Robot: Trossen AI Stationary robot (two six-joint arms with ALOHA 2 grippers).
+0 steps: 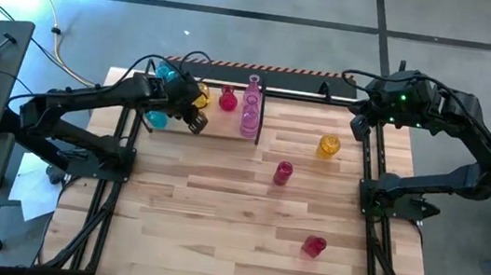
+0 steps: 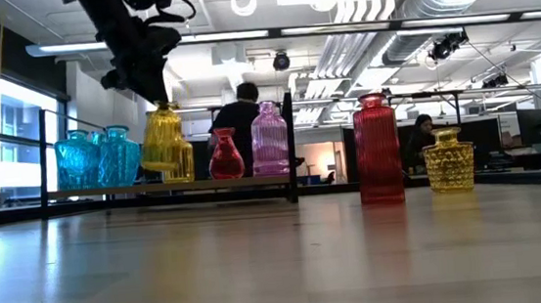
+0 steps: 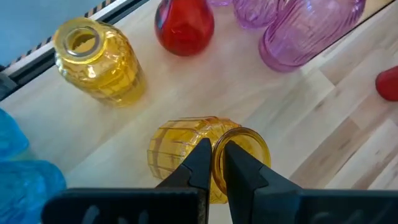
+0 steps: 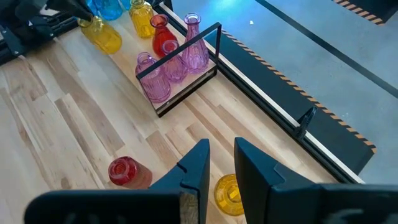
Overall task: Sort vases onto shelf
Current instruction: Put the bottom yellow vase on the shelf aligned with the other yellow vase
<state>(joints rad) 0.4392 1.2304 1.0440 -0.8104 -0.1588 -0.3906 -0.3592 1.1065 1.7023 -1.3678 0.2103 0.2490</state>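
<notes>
The shelf (image 1: 261,113) stands at the table's far left, with cyan vases (image 2: 99,159), a yellow vase (image 3: 96,59), a red vase (image 3: 183,26) and pink vases (image 4: 168,68) standing on its plank (image 2: 205,185). My left gripper (image 3: 214,165) is over the shelf's near side, shut on a second yellow vase (image 2: 162,139). A yellow vase (image 1: 329,146), a tall red one (image 1: 283,172) and another red one (image 1: 313,246) stand on the tabletop. My right gripper (image 4: 222,163) hangs open above the table's far right, near the loose yellow vase (image 4: 227,194). My left gripper holds the yellow vase by the rim of its mouth (image 3: 217,144). One finger (image 3: 244,167) sits over the mouth's opening and the other (image 3: 198,163) outside the neck. The fingers come from above, slanting. The vase hangs tilted below them; whether its base touches the plank I cannot tell.
Black rods (image 4: 180,53) frame the shelf's ends and back. The table's near half (image 1: 213,246) holds only the one red vase. Black frame posts (image 1: 368,171) run along both table sides. A person (image 2: 242,110) sits in the room beyond.
</notes>
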